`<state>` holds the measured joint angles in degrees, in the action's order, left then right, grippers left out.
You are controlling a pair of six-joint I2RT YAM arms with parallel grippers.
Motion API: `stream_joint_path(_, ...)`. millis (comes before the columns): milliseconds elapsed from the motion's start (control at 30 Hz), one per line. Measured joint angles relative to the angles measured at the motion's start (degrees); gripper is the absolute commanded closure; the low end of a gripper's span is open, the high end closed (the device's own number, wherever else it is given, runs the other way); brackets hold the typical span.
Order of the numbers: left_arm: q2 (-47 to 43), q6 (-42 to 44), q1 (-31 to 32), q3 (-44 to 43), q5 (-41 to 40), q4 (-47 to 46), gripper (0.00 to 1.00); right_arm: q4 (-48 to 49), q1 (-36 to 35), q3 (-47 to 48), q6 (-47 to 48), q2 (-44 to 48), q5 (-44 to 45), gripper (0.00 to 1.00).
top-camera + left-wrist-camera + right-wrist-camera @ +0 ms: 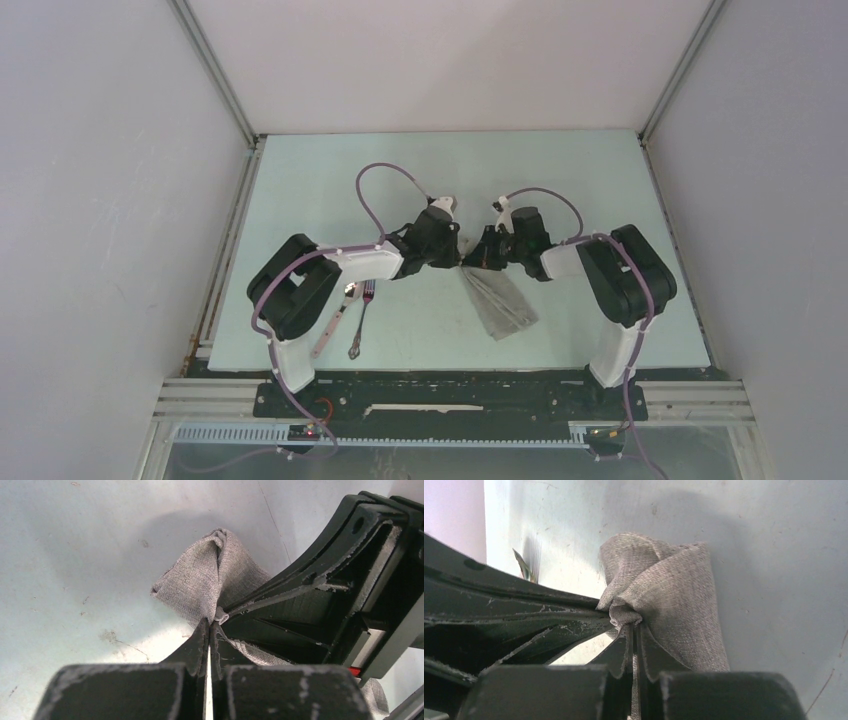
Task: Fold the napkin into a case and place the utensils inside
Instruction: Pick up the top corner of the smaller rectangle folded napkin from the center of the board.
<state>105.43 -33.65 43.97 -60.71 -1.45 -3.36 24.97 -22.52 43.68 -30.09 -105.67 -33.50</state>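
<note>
At the far end of the napkin (500, 300), both tools meet tip to tip over the middle of the pale counter (560, 180). From above, the napkin is a narrow grey folded strip lying slantwise on the counter, its far end drawn up to a point between the tools and its near end broader, with a creased, layered edge.

From the left wrist, the left tool (209, 625) has its fingers pressed together with only a hairline between them, pinching a gathered corner of the napkin (200, 580). Beyond that pinch the cloth puffs out into a rounded, pleated lump whose woven grain shows clearly. The right tool (227, 614) comes in from the side and touches the same gathered spot.

From the right wrist, the right tool (631, 630) is closed on the napkin (674, 595) too, with a thin band of cloth running down between its fingers and a tight knot of fabric just at their tips. The left tool (596, 611) reaches that knot from the side.

Well to the left of the napkin, under the left arm, the spoon (332, 325) with its pale handle and the metal fork (360, 320) lie side by side on the counter, untouched by either tool
</note>
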Motion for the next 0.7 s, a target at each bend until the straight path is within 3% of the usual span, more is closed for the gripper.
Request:
stream_joint_path(167,-0.46,-0.13,-0.17,1.09,0.83,-0.94,1.00,1.68,0.68,-0.07,-5.05,-1.01,0.83,1.00)
stream_joint_path(433,-2.14,-0.92,-0.22,3.08,1.90,-2.19,1.00,17.18,5.03,-3.50,-19.28,-5.31,-1.73,1.00)
stream_joint_path(700,-2.29,-0.87,-0.31,2.93,1.92,-1.49,1.00,27.23,1.44,-3.06,-23.98,-11.47,-3.37,1.00)
